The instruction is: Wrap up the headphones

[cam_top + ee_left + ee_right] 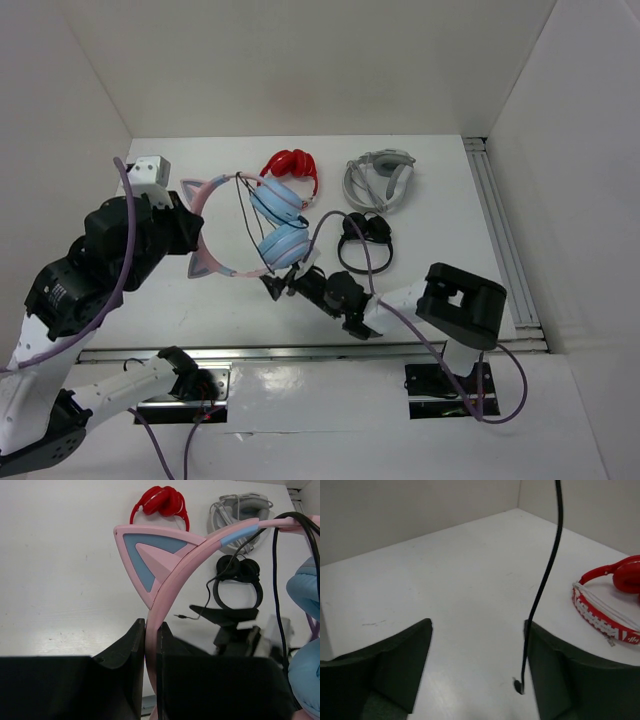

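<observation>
- Showed the headphones (pixel 276 204) left of centre over the table (pixel 450 200), with the pink headband (pixel 172 582) toward the left arm and the light blue earcups (pixel 285 246) toward the right arm.
- Showed the left gripper (pixel 151 645) pressed together on the headband, pinching it edge-on just below one cat ear (pixel 150 560).
- Showed the right gripper (pixel 477 652) spread wide and holding nothing.
- Caught the thin dark cable (pixel 547 575) hanging down between those open fingers, its free end close beside one finger and well apart from the other.
- In the top view, traced a strand of cable across the gap between headband and earcups.
- Judged the step in hand to be the winding itself, unfinished, with a loose tail to take up.
- Judged the next move to call for closing the right fingers on that tail near its end, then leading it round the band, with the left pinch firm.
- Placed the red pair (pixel 292 167), small black pair (pixel 364 240) and grey pair (pixel 380 180) farther back on the table, apart from the work.
</observation>
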You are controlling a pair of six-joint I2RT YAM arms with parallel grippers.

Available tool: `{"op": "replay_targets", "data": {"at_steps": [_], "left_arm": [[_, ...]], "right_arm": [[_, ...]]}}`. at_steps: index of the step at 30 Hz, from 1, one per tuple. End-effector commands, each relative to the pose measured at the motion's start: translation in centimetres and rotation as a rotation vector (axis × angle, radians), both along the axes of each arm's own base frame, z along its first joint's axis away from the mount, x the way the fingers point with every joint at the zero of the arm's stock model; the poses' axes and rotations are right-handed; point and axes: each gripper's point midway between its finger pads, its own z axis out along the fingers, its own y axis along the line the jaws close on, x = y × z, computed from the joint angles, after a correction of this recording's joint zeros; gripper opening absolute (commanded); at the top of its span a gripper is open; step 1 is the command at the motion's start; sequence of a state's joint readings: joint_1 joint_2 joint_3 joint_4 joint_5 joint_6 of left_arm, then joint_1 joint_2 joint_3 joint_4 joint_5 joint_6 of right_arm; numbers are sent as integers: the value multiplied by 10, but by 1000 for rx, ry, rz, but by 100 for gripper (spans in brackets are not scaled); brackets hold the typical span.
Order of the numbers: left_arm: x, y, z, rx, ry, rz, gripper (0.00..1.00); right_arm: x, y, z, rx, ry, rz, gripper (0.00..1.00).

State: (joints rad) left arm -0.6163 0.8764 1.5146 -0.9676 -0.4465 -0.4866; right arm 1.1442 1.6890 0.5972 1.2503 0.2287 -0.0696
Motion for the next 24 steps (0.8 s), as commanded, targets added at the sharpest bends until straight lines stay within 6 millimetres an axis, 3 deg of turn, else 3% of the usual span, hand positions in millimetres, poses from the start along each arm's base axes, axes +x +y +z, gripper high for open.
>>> {"op": "replay_targets", "data": {"at_steps": [1,2,3,4,9,10,18,24], "left_arm": [[-8,-7,48,-177,-117,-27,0],[-10,-5,50,-182,-124,-28,0],[-12,-5,55,-190,-136,-28,0],[-14,-3,58,-193,-139,-28,0],[-15,-1,58,-169,-133,-33,0],[-15,-1,58,-169,-133,-33,0],[-12,-9,55,-184,-109,-47,0],[-13,-9,59,-198,-116,-44,0]], "right_arm": [[52,-2,12,27,-21,-106,73],[61,-1,1,13,2,-118,61],[68,-1,1,10,4,-130,58],[74,2,9,27,1,-114,56],[73,10,-6,6,26,-69,48],[71,10,-15,-3,46,-56,48],[61,22,-20,37,60,21,48],[53,29,-34,27,97,76,48]]}}
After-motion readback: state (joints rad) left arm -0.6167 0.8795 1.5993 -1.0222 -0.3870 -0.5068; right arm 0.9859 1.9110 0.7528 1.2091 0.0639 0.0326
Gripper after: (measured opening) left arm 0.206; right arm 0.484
